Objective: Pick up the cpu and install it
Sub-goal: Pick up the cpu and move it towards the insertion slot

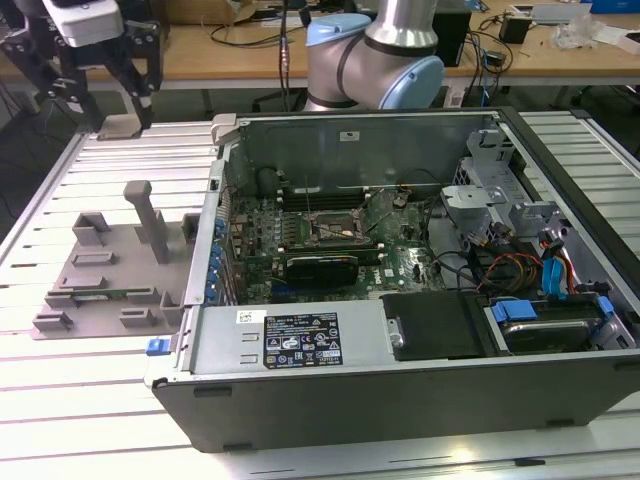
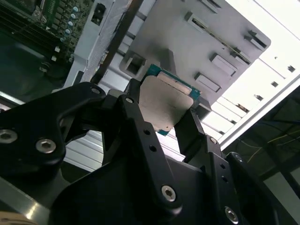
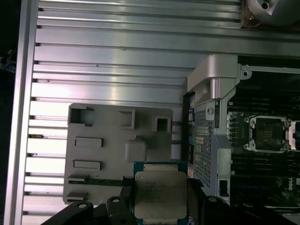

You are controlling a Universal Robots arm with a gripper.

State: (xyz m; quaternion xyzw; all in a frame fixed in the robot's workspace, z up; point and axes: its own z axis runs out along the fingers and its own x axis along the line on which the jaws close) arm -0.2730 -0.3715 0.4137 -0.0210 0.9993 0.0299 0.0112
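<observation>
1. Where things stand: the jaws are about half open on the cpu point(image 2: 164, 101), pinching it by two opposite edges. It's up in the air over the tray point(image 3: 93, 136). The tray sits on the desk point(image 1: 60, 420) toward the exterior view's left edge, just beside the computer case point(image 1: 420, 390).
2. Biggest worry imo is that this is an edge grip on a thin, slick chip. Any jolt and it could twist in the jaws, or drop onto the tray posts or the desk slats.
3. The case wall point(image 3: 213, 75) stands between the tray and the socket point(image 3: 269, 133). Cross too low and the chip or the jaws clip that rim.
4. The socket sits down on the board with other parts crowded around it. Those bulky black jaws could bump something on the way in.
5. Orientation matters too. If the chip arrives rotated or tilted, it won't seat, and the socket contacts could bend.
6. I can't really tell from these angles whether the socket's metal frame is fully open. If it isn't, the chip lands on metal instead of in the socket.
</observation>
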